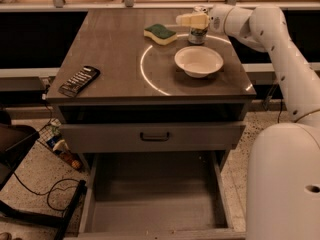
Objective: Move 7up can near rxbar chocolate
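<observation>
Behind white round bowl: pale green cylindrical 7up can stood upright.
Gripper: was at can's top; jaws' state could not be told.
Dark flat rxbar chocolate: lay far left of bowl.

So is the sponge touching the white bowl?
Apart. The camera view shows bare tabletop between the sponge and white bowl; the gripper is at the 7up can.

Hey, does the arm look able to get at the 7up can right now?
Probably yes. The end effector sits right at the top of the 7up can, near the back edge of the table. The sponge beside it and the white bowl in front both lie apart from it.
</observation>
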You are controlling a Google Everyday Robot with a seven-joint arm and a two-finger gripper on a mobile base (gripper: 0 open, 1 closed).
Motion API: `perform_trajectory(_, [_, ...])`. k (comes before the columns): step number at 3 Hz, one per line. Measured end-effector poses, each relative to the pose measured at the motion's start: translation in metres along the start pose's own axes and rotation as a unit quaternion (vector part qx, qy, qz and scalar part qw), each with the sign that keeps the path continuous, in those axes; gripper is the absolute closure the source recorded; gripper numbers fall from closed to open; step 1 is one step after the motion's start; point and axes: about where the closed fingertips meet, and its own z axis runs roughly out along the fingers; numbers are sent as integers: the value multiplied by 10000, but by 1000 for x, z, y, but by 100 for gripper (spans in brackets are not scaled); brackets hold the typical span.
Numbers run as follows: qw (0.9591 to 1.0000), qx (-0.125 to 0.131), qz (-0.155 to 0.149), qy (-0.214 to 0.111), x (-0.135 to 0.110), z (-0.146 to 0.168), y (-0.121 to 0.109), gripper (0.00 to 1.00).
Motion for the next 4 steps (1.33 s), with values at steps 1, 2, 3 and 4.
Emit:
perform_trajectory(1, [9999,-10,123,16,15,9,-2,0])
perform_trajectory(2, [9996,-36,292,-48,30,19,0,18])
perform_trajectory(3, [9995,-67,298,-42,31,22,3,49])
perform_trajectory(4, [9995,-85,303,-38,32,25,5,72])
